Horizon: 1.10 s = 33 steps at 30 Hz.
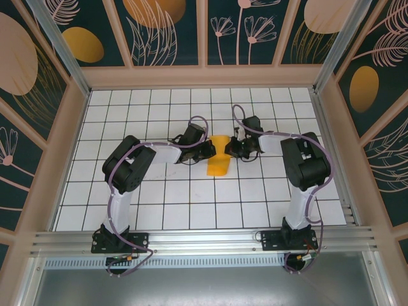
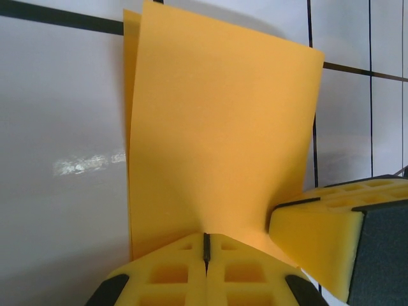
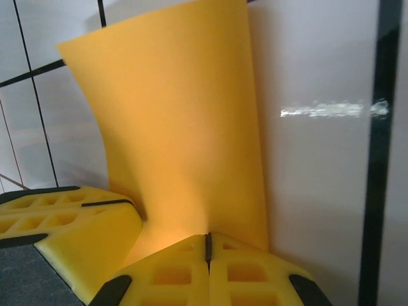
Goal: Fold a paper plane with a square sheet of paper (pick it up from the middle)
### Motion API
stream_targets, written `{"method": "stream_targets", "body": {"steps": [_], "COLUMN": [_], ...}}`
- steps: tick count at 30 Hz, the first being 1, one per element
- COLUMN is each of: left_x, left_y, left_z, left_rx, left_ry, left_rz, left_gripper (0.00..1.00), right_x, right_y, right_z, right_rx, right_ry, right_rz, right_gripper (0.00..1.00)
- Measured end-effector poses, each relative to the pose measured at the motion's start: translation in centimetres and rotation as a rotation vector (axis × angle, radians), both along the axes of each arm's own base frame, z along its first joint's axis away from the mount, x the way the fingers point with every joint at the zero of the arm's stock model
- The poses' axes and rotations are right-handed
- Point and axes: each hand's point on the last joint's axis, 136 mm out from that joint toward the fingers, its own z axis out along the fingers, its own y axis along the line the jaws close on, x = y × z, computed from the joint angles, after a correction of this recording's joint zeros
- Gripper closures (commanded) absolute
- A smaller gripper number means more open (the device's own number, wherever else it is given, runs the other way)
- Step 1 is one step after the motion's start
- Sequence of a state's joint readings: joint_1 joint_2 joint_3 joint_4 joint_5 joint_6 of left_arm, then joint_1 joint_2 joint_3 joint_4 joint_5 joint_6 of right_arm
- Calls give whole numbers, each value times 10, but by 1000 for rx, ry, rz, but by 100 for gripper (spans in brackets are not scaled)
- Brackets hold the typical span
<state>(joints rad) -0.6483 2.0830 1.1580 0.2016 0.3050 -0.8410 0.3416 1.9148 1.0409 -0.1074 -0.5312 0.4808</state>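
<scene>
Where the two arms meet over the middle of the white tiled desk (image 1: 159,210), one thin orange-yellow sheet of paper (image 1: 218,160) sits between them, pinched narrow at its waist and flaring toward its far and near ends. The left fingers (image 1: 210,152) are closed on its left edge, and the right fingers (image 1: 231,151) are closed on its right edge, so the two pairs sit just apart across the sheet. Seen from the left wrist, the paper curves away from the shut yellow tips, with a second layer showing along one edge. There are two arms, two pairs of fingers and a single sheet.
</scene>
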Motion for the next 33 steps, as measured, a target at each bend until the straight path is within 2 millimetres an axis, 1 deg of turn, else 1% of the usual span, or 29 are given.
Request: {"method": "stream_targets", "body": {"steps": [7,9,11,13,16,18,21,24,29,33], "left_x": [1,1,1,1,0,0,0,0,0,0], "left_y": [0,0,0,0,0,0,0,0,0,0], "left_z": [0,0,0,0,0,0,0,0,-1,-1], "left_rx": [-1,-1,-1,-1,-1,-1,-1,-1,-1,-4], "left_ry": [-3,-3,-3,-4,-3,-3,-3,-3,-2,-6], "left_rz": [0,0,0,-1,-2,-2,-2,-1,1,1], "left_gripper": [98,99,98,99,99,98,99,99,99,100], "right_x": [14,21,30,33,34,32,30,34,38,44], "right_y": [-18,-25,-30,-27,-12,-1,11,15,9,-3], "right_z": [2,6,17,30,50,53,48,34,8,2], "right_rx": [-38,-51,-43,-18,33,52,67,64,37,19], "right_ry": [-44,-70,-114,-157,-207,-213,-194,-165,-108,-96], "right_rz": [-57,-83,-103,-97,-59,-31,-1,6,-22,-69], "right_gripper": [100,100,100,100,100,100,100,100,100,100]}}
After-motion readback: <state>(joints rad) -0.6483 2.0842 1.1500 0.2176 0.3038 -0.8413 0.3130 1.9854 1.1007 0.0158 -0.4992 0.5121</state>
